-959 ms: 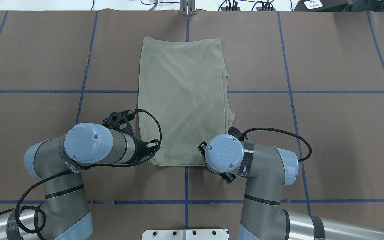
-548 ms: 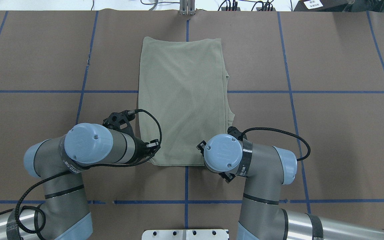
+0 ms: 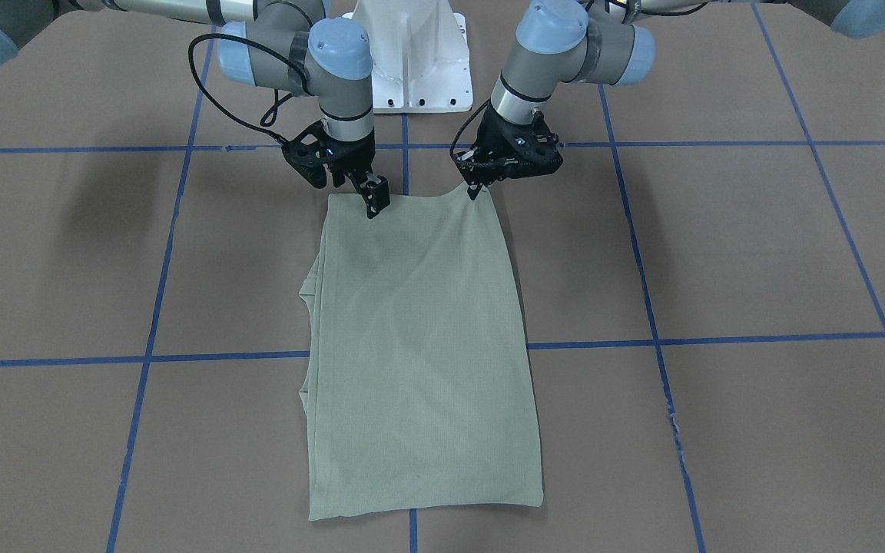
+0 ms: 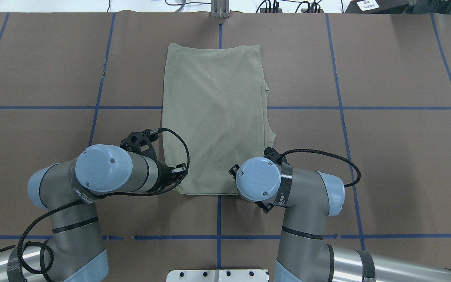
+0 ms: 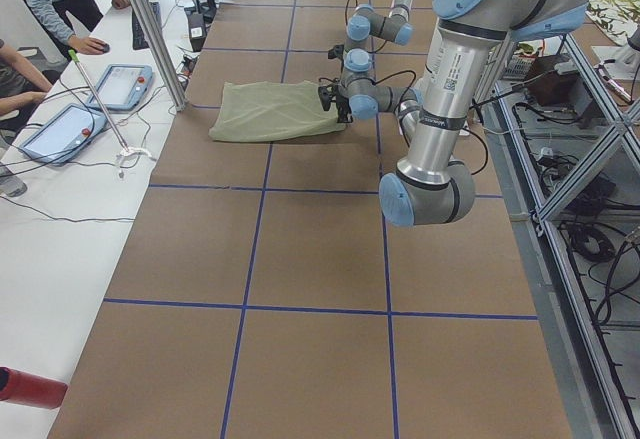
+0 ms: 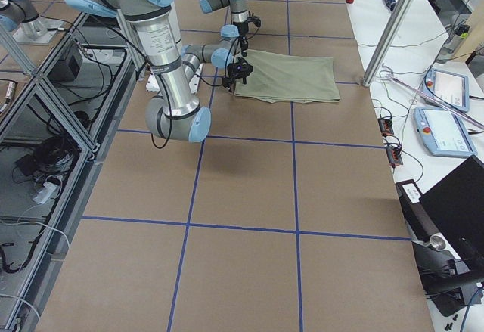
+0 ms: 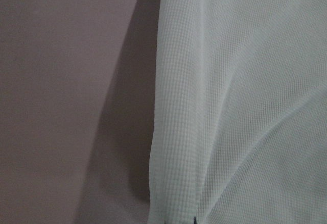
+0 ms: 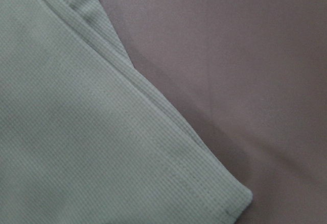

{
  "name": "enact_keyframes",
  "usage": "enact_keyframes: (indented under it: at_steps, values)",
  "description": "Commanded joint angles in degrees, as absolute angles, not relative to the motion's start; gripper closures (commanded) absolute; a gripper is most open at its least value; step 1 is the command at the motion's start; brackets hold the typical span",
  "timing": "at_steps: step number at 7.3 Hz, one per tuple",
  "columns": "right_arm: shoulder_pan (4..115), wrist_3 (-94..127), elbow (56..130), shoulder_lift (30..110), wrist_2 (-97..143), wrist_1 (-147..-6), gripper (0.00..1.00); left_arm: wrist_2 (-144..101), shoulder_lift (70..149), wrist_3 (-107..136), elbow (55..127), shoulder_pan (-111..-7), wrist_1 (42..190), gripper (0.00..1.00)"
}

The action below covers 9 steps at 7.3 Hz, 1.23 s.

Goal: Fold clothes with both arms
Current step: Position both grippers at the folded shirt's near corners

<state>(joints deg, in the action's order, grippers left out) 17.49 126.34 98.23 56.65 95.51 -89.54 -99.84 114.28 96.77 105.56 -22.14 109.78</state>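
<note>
Flanking the white pedestal base [image 3: 410, 65], the left arm [image 4: 77, 231] and right arm [image 4: 305, 244] are grey-and-silver tubes with light-blue, screw-dotted joint caps [image 4: 103, 168]. Black braided cables [image 4: 185, 148] loop off each; black bands [image 4: 287, 184] carry white lettering. Left gripper [image 3: 475, 192] and right gripper [image 3: 376, 206] are black.

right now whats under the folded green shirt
The brown table cover with its blue tape lines, which run in under the shirt. Its lower folded layers peek out along one side edge. Anything beneath its middle is covered.

Brown table [image 4: 33, 58], blue tape grid [image 4: 170, 237] — white pedestal base [image 3: 419, 69]; teach pendant [image 5: 118, 86] on white bench [image 5: 70, 189].
</note>
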Motion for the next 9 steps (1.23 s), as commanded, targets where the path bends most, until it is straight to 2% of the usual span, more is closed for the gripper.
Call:
enact_keyframes:
  at_steps: [1,2,3,4,5,6,9]
  values:
    - [17.5,126.3,98.2,56.5,95.5,-89.6,0.0,-99.8,114.3,96.8,105.6,-22.1,109.8,1.0]
    - [17.5,126.3,98.2,56.5,95.5,-89.6,0.02,-99.8,114.3,96.8,105.6,-22.1,109.8,1.0]
    - [17.5,126.4,98.2,56.5,95.6,-89.6,0.14,-99.8,114.3,96.9,105.6,-22.1,109.8,1.0]
    - [17.5,126.5,98.2,56.5,95.6,-89.6,0.28,-99.8,114.3,96.9,105.7,-22.1,109.8,1.0]
    - [17.5,126.5,98.2,56.5,95.6,-89.6,0.53,-99.8,114.3,96.9,105.9,-22.1,109.8,1.0]
    - [17.5,126.4,98.2,56.5,95.6,-89.6,0.56,-99.8,114.3,96.9,106.0,-22.1,109.8,1.0]
    - [17.5,126.2,98.3,56.4,95.9,-89.5,1.0,-99.8,114.3,96.9,106.0,-22.1,109.8,1.0]
